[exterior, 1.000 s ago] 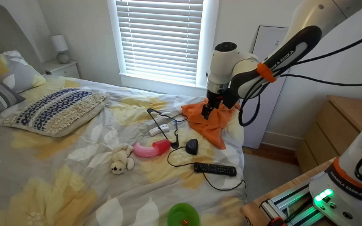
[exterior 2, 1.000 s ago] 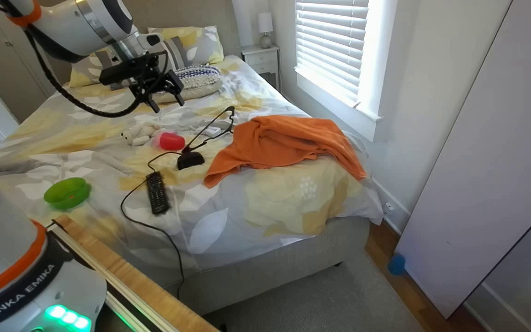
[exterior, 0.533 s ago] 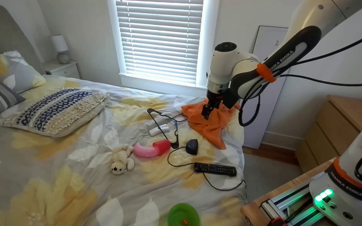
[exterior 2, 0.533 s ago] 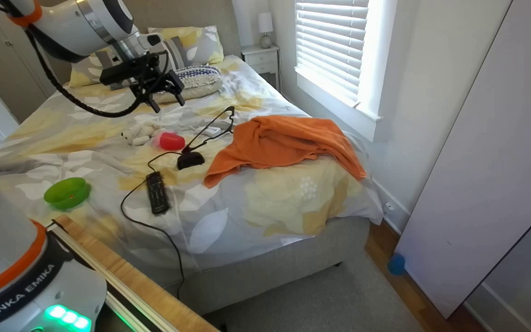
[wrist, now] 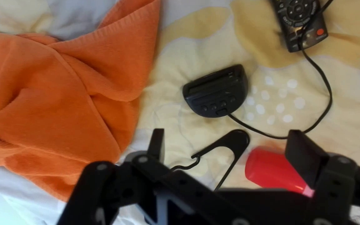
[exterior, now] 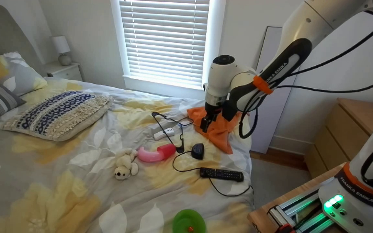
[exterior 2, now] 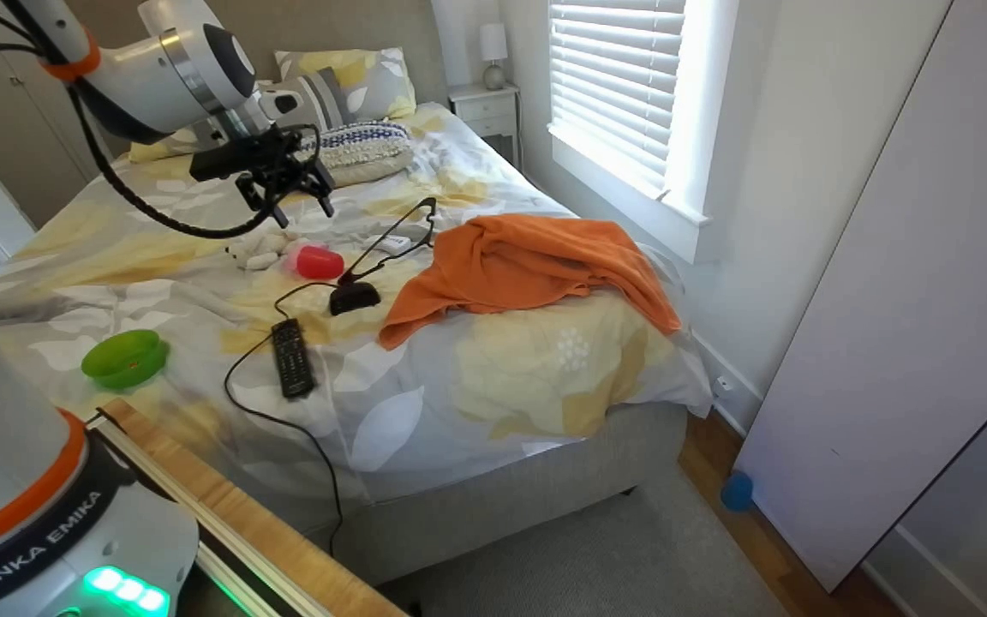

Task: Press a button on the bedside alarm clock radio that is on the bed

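Bed [exterior 2: 536, 368] probably gives: a press may sink or skid the alarm clock radio [wrist: 216, 92] instead of clicking. In wrist view, orange cloth [wrist: 67, 103] lies at its 9 o'clock, could bunch up if the approach drifts. Hanger [wrist: 238, 140] at 6 o'clock might get snagged. Gripper [wrist: 227, 137] above, fingers [wrist: 158, 143] spread wide, nothing held; could straddle the target. Alarm clock radio on bed, 12 o'clock of gripper: small, black, half-moon, display-like strip. Cord [wrist: 329, 95] leaves at 5 o'clock; tiny buttons [wrist: 223, 103], probably easy misses.
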Tool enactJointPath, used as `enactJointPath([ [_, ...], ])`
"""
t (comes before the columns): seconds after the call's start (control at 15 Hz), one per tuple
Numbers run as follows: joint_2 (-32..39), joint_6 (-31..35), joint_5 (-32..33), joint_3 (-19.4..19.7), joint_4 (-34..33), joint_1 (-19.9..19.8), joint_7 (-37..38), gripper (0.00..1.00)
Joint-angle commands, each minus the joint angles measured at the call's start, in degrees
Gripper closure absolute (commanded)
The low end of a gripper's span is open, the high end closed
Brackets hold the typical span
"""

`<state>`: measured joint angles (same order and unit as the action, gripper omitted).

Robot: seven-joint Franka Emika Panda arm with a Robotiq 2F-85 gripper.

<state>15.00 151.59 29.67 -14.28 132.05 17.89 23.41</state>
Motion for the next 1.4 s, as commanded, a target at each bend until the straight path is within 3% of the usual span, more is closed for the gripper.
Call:
enactJointPath([
  [0.0,6.3,1.9,1.6,4.1,-4.6,3.7,0.1,0.32],
  [0.53,15.3,5.9,-0.8,10.1,-10.6,8.1,-0.5,0.96],
  [0.67,17.3,6.7,-1.8,10.6,-11.6,8.7,-1.1,1.0],
  [1.0,20.6,7.6,-5.4,10.3,-13.2,9.2,-3.0,1.0],
  [1.33,23.2,11.2,-6.7,12.4,-14.6,10.9,-3.4,1.0],
])
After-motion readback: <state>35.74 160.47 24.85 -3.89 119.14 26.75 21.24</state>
